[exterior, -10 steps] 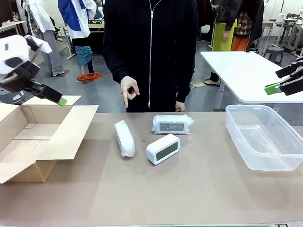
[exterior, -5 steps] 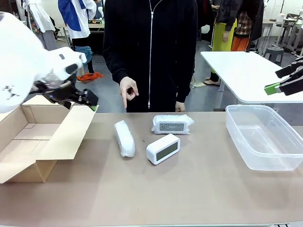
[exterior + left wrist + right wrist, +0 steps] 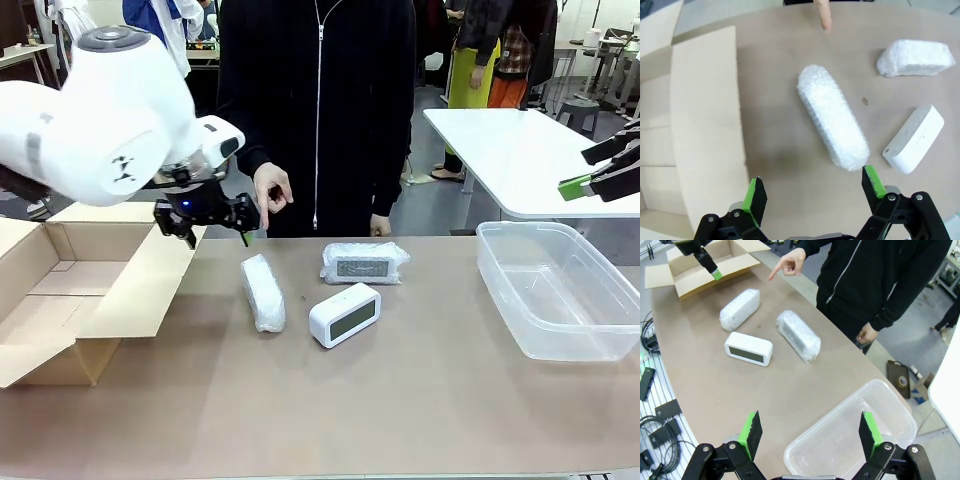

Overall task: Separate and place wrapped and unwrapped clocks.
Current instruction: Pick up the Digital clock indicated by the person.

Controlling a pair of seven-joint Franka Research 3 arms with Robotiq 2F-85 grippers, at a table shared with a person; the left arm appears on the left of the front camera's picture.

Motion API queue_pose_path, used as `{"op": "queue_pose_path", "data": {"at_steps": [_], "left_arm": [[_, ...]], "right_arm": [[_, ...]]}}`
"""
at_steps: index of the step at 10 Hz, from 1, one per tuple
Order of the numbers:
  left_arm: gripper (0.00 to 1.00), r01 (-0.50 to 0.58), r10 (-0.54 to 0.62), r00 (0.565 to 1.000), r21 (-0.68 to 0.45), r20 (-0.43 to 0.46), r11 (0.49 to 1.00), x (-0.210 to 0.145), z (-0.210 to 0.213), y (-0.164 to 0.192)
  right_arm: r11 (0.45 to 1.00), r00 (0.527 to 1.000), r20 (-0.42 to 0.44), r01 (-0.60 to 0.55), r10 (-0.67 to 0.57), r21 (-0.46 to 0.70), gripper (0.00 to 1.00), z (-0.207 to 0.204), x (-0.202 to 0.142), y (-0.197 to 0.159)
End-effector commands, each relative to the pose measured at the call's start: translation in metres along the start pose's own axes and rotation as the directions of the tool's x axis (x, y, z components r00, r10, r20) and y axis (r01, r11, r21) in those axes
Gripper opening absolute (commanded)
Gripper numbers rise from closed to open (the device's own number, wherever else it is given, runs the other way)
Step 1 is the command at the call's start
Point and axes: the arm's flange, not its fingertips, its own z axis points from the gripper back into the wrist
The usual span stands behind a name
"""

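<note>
left claw [image 3: 812,181] hung released near a wrapped clock [image 3: 832,117]. right claw [image 3: 807,427], released too, hung by the clear tub [image 3: 880,410].

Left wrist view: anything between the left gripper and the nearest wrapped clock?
Nothing visible does. The left gripper is open with the wrapped clock just ahead; the person's finger points from its far side.

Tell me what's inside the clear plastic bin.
Nothing shows inside the bin; its bare floor is visible. Its right end runs off the front view, so that part is unseen.
</note>
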Motion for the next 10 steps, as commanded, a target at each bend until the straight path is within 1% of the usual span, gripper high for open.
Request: {"op": "queue_pose_path", "data": {"at_steps": [1, 2, 3, 4, 6, 7, 10], "left_arm": [[1.00, -0.090, 0.087, 0.995, -0.061, -0.049, 0.994, 0.015, -0.017, -0.029], [1.00, -0.100, 0.096, 0.994, -0.080, -0.047, 0.992, 0.017, -0.028, -0.036], [1.00, -0.110, 0.107, 0.993, -0.070, -0.047, 0.991, 0.020, -0.042, -0.039], [1.00, -0.144, 0.142, 0.989, -0.049, -0.044, 0.988, 0.023, -0.055, -0.038], [1.00, -0.182, 0.184, 0.982, 0.046, -0.040, 0.982, 0.026, -0.081, -0.031], [1.00, -0.202, 0.206, 0.978, 0.077, -0.041, 0.976, 0.027, -0.092, -0.026], [1.00, -0.264, 0.269, 0.962, 0.092, -0.052, 0.960, 0.027, -0.111, -0.023]], "right_arm": [[1.000, 1.000, 0.007, 0.006, -0.007, 0.014, 1.00, -0.002, 0.000, 0.000], [1.000, 1.000, 0.007, 0.006, -0.007, 0.014, 1.00, -0.002, 0.000, 0.000], [1.000, 1.000, 0.007, 0.006, -0.007, 0.014, 1.00, -0.002, 0.000, 0.000], [1.000, 1.000, 0.007, 0.006, -0.007, 0.014, 1.00, -0.002, 0.000, 0.000], [1.000, 1.000, 0.007, 0.006, -0.007, 0.014, 1.00, -0.002, 0.000, 0.000], [1.000, 1.000, 0.007, 0.006, -0.007, 0.014, 1.00, -0.002, 0.000, 0.000], [1.000, 1.000, 0.007, 0.006, -0.007, 0.014, 1.00, -0.002, 0.000, 0.000]]}}
